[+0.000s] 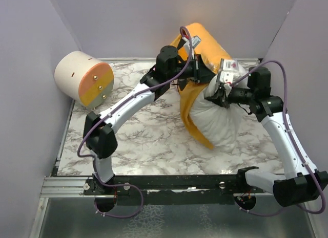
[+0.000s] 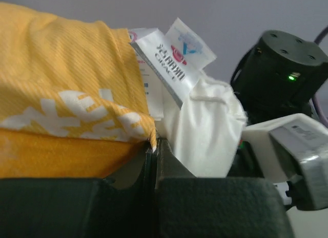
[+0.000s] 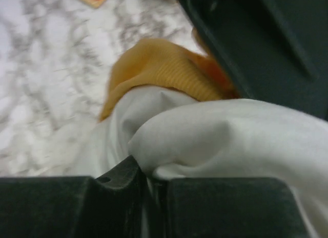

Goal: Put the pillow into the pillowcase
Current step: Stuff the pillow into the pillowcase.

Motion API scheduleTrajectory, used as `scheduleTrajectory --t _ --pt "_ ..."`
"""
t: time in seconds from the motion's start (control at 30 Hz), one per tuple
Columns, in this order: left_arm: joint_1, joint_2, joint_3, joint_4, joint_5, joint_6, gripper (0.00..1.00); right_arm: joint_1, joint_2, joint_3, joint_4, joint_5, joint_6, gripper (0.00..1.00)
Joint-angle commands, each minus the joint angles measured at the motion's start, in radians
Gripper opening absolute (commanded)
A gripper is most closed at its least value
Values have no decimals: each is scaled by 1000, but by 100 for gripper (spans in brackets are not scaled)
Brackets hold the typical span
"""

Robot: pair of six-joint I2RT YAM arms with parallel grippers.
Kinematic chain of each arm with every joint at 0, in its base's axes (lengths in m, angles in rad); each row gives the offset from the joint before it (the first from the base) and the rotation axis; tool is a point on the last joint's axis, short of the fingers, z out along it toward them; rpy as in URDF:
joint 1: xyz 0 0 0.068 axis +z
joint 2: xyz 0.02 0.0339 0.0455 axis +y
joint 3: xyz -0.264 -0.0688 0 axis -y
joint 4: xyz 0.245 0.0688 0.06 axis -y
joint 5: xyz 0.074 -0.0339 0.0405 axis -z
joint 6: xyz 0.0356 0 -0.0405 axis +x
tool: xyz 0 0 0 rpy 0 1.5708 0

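Over the table [image 1: 143, 141], reaching far forward, left gripper [image 2: 154, 146] clamps the pillowcase [image 2: 61, 69], right gripper [image 3: 146, 179] the pillow [image 3: 230, 135].

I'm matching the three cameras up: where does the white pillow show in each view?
Top external: pillow right of centre, bulging from the pillowcase.
Left wrist: centre-right, white folds.
Right wrist: lower right, filling the foreground.
Shared landmark: orange pillowcase edge lying against it in all three.
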Motion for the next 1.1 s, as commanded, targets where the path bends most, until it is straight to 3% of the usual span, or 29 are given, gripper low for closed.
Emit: scheduleTrajectory --t 0.0,0.2,0.4,0.5,0.57,0.7,0.87,1.0,1.07 --pt "-40 -327 -290 36 -26 162 0 121 80 -61 -276 -75 -89 14" --pt "-14 -640 -652 -248 -317 369 0 415 180 17 -398 -5 -153 42" --pt "64 -874 -963 -340 -528 375 0 429 214 372 -802 -182 -431 76" --pt "100 -954 -1042 -321 -525 361 0 429 187 561 -845 -187 -392 90" --pt "118 -988 -1058 -303 -516 372 0 429 178 655 -781 -118 -295 99" --pt "130 -986 -996 -307 -501 424 0 429 221 749 -564 116 -172 100" --pt "131 -937 -883 -318 -497 507 0 428 406 827 -363 288 -87 99" --pt "131 -890 -781 -344 -520 578 0 429 487 754 -251 344 -106 72" --pt "133 -870 -737 -343 -530 620 0 429 504 715 -291 311 -193 68"
